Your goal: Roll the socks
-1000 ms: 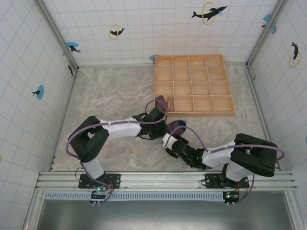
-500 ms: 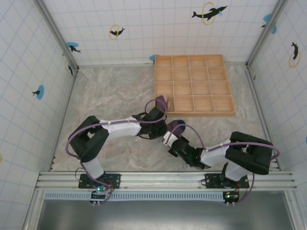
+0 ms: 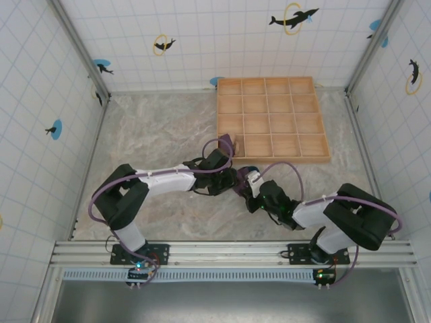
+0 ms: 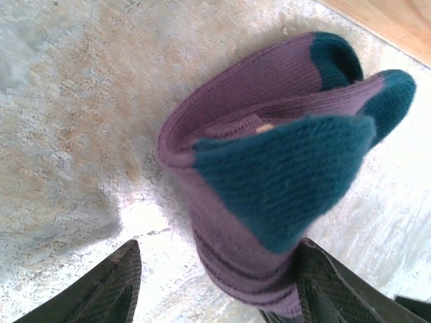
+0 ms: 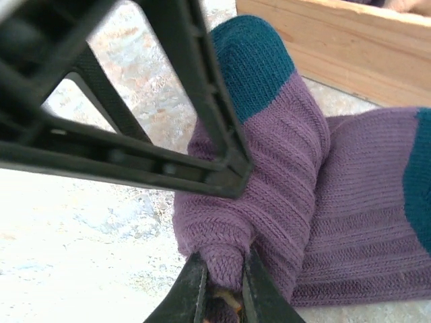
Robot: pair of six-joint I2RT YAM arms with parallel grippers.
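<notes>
The socks (image 4: 269, 161) are purple with teal toes and heels, and they lie partly rolled on the marble table just in front of the wooden tray. My left gripper (image 4: 217, 272) stands open astride the roll. Its right finger (image 4: 330, 289) touches the knit, while its left finger (image 4: 108, 289) is clear of it. My right gripper (image 5: 222, 279) is shut on a purple fold of the socks (image 5: 269, 175) at the near end of the roll. From above, the left gripper (image 3: 231, 179) and the right gripper (image 3: 248, 190) meet over the socks (image 3: 240, 176).
The wooden compartment tray (image 3: 273, 159) sits right behind the socks, and its front wall (image 5: 350, 47) is close. A dark part of the left gripper (image 5: 135, 101) crosses the right wrist view just above the roll. Open marble lies to the left (image 3: 155, 128).
My left gripper has opened and let go of the socks. My right gripper has moved up to the roll, toward the tray, and shut on a fold of it.
</notes>
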